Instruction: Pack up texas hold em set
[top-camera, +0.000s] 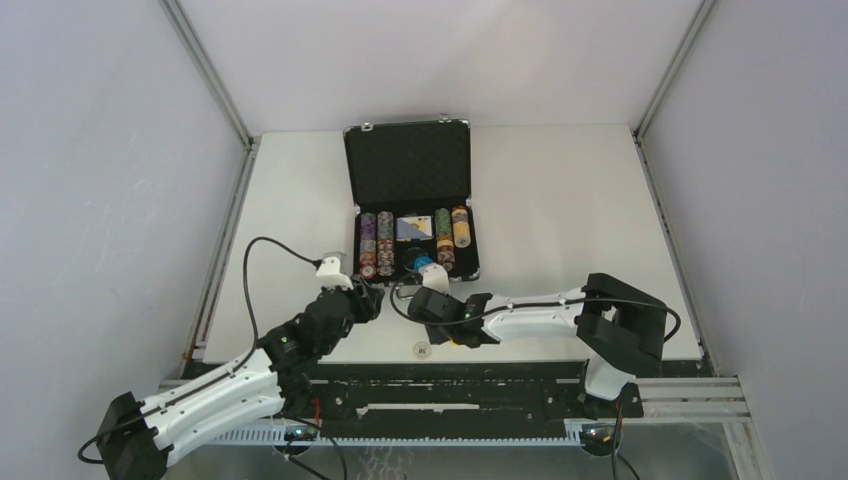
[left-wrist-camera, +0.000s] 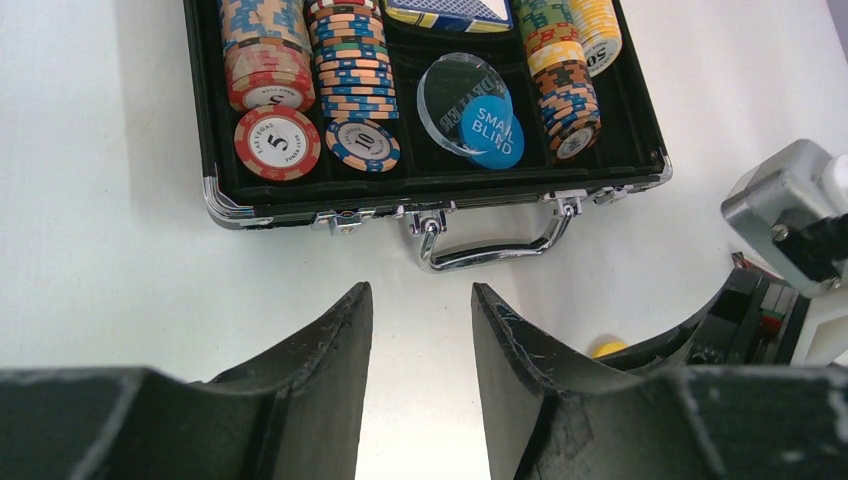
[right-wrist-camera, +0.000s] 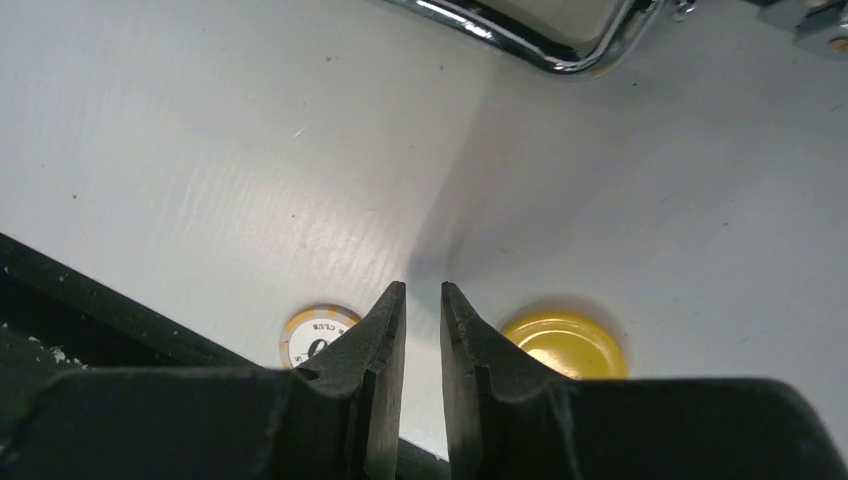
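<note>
The black briefcase lies open mid-table, lid upright, handle towards me. Its tray holds multicoloured chip stacks, a card deck, a blue "small blind" button and a clear-white button. A yellow button and a loose yellow-white chip lie on the table in front of the case. My left gripper is open and empty, just short of the handle. My right gripper hovers between chip and button, jaws a narrow gap apart and empty. No triangle token shows.
The loose chip also shows in the top view, close to the black rail at the near table edge. My two wrists sit close together in front of the case. The right wrist's camera housing stands at the right of the left wrist view.
</note>
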